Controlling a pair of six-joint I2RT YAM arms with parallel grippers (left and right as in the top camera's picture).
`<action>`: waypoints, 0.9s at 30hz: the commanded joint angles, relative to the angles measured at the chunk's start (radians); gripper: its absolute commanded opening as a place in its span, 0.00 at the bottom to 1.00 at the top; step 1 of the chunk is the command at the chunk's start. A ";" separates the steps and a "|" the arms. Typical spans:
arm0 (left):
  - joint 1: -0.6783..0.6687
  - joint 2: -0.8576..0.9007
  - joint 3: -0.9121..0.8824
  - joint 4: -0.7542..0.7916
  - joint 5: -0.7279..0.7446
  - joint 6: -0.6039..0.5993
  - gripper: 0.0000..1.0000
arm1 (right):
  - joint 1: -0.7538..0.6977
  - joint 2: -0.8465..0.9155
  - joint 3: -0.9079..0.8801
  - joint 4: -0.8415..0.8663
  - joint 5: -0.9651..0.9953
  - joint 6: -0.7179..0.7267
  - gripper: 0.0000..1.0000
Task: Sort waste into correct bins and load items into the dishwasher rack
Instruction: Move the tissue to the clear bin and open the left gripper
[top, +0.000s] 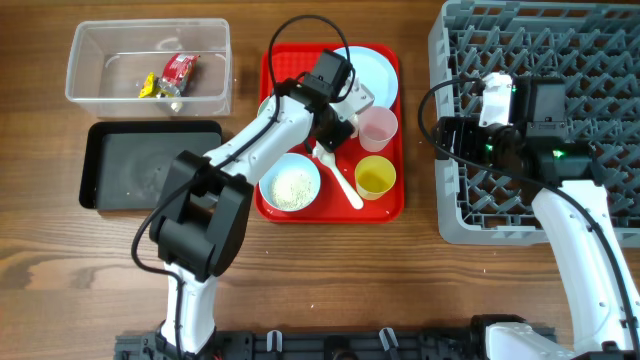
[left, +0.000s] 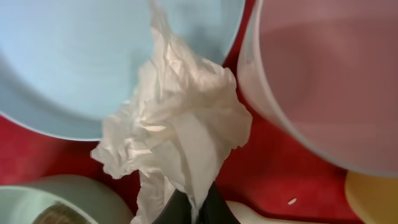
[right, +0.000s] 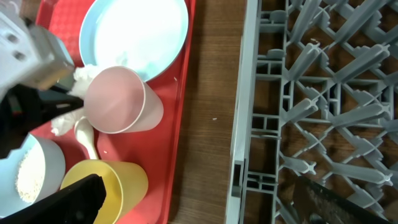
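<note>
Over the red tray (top: 392, 205), between the pale-blue plate (top: 378, 65) and the pink cup (top: 378, 127), my left gripper (left: 193, 208) is clenched on a crumpled white paper scrap (left: 180, 130). I judge this to be the waste-sorting step: the pinch is made, the lift is under way.

Next I need to finish raising the scrap clear of the cup's rim without tipping it, then carry it left toward the clear tub (top: 105, 55), where a red wrapper (top: 180, 68) and a yellow wrapper (top: 150, 87) lie, or toward the black tray (top: 150, 165). Which bin takes paper I cannot tell.

My right gripper (top: 442, 137), jaws spread wide, hangs empty at the dishwasher rack (top: 560, 60).

From overhead my arm covers most of the pale-green bowl (left: 62, 193). How much paper sits between my pads is cut off at the bottom of the wrist view.
</note>
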 joint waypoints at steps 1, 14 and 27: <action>0.003 -0.163 0.076 0.005 0.023 -0.061 0.04 | 0.002 0.009 0.015 -0.002 0.013 0.011 1.00; 0.476 -0.192 0.074 0.062 -0.087 -0.316 0.04 | 0.002 0.009 0.015 -0.003 0.013 0.011 1.00; 0.520 -0.173 0.075 0.069 0.137 -0.316 1.00 | 0.002 0.009 0.015 -0.004 0.013 0.011 1.00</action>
